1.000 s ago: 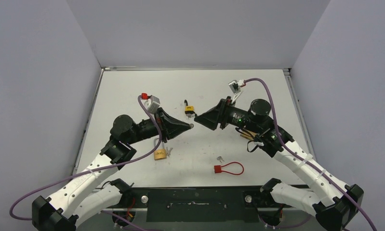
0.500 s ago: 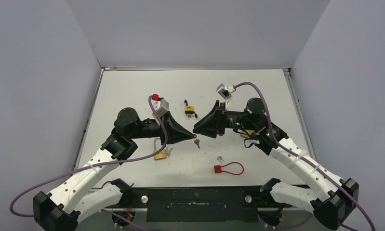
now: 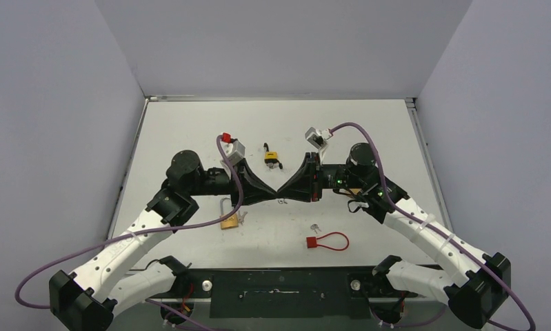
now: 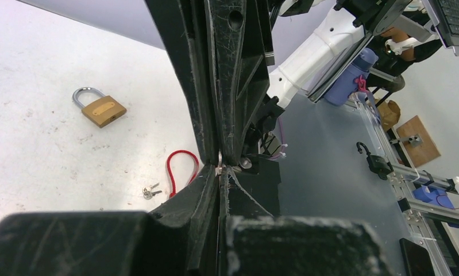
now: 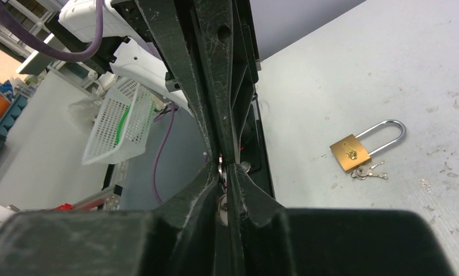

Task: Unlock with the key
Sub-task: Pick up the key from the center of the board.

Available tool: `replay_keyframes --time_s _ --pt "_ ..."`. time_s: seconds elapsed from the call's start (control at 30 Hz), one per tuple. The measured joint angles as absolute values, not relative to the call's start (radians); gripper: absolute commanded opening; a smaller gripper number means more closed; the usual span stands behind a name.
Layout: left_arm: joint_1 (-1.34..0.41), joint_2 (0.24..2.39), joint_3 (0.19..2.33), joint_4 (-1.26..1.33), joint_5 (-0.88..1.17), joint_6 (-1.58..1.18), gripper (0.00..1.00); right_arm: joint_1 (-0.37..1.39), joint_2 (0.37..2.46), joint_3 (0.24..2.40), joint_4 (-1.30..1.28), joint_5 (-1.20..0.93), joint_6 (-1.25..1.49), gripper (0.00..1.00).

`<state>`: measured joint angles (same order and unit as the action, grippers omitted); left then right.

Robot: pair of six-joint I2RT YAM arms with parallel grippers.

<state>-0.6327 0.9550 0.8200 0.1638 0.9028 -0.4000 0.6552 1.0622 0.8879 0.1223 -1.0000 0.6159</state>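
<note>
Our left gripper (image 3: pixel 275 193) and right gripper (image 3: pixel 282 192) meet tip to tip — both pinching the small key (image 4: pixel 219 168) — just beyond the brass padlock (image 3: pixel 229 221).

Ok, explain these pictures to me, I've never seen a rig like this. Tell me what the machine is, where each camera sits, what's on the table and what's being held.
These are two robot arms bolted at the near edge of a white table. The wide picture comes from a fixed camera above and behind them. The other two come from a camera on each wrist, looking along that arm's own fingers. On the table lie a brass padlock with keys at its base, a small yellow padlock, a red cable lock and some loose small keys. The left claw and right claw meet tip to tip above the table. Both look pinched shut on a small silver key, perhaps to pass it across.
</note>
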Motion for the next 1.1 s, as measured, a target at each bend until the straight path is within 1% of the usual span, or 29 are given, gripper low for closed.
replay_keyframes --time_s 0.03,0.13,0.17,0.2,0.23,0.27,0.33,0.37,0.47,0.63,0.8,0.9,1.03,1.1 --pt "-0.631 0.955 0.82 0.159 0.907 -0.4 0.0 0.655 1.061 0.888 0.118 -1.005 0.613 0.01" --pt "-0.629 0.959 0.82 0.158 0.917 -0.407 0.01 0.655 1.06 0.888 0.117 -1.013 0.602 0.0" --pt "-0.629 0.959 0.82 0.158 0.92 -0.411 0.07 0.655 1.06 0.888 0.117 -1.014 0.598 0.0" --pt "-0.628 0.959 0.82 0.159 0.922 -0.416 0.17 0.655 1.059 0.888 0.117 -1.015 0.595 0.0" --pt "-0.627 0.959 0.82 0.16 0.922 -0.424 0.29 0.655 1.058 0.888 0.117 -1.015 0.594 0.0" --pt "-0.625 0.96 0.82 0.165 0.923 -0.435 0.38 0.655 1.056 0.888 0.117 -1.013 0.594 0.0" --pt "-0.619 0.96 0.82 0.191 0.925 -0.473 0.46 0.654 1.052 0.888 0.113 -0.999 0.594 0.0" --pt "-0.617 0.96 0.82 0.212 0.925 -0.499 0.47 0.653 1.047 0.886 0.116 -0.984 0.597 0.0" --pt "-0.606 0.96 0.814 0.311 0.905 -0.617 0.48 0.641 1.021 0.872 0.128 -0.95 0.617 0.0" --pt "-0.599 0.983 0.798 0.534 0.827 -0.905 0.48 0.633 0.946 0.865 0.167 -0.883 0.664 0.0" --pt "-0.599 0.99 0.791 0.589 0.779 -1.022 0.48 0.633 0.896 0.855 0.258 -0.841 0.722 0.0" --pt "-0.599 0.992 0.791 0.604 0.762 -1.065 0.41 0.633 0.892 0.851 0.289 -0.818 0.75 0.0" --pt "-0.605 1.007 0.79 0.694 0.743 -1.133 0.37 0.633 0.893 0.838 0.315 -0.794 0.784 0.0" --pt "-0.612 1.015 0.788 0.723 0.736 -1.152 0.32 0.633 0.894 0.831 0.324 -0.787 0.8 0.0"
